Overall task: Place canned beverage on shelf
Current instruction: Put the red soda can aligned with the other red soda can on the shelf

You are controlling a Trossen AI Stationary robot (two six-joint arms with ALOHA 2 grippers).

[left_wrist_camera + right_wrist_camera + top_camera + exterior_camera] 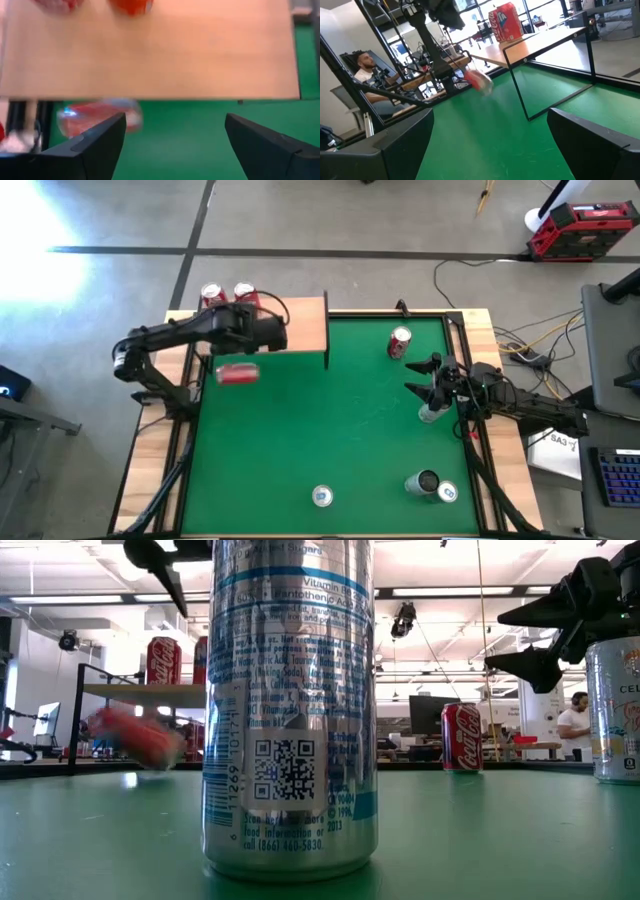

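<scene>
Left pincer (268, 332) open over shelf (305, 328); red can (237, 373) blurred below.

Open dark fingers (95, 145) at five and seven o'clock. Light-wood shelf (165, 55) filling twelve, two red cans (131, 5) on it. Blurred red can (100, 117) at eight, over green mat (200, 130).

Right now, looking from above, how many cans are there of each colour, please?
Red cans: 4 (two on the shelf, two on the green mat)
Silver cans: 4, as far as the high view shows
Total: 8
</scene>
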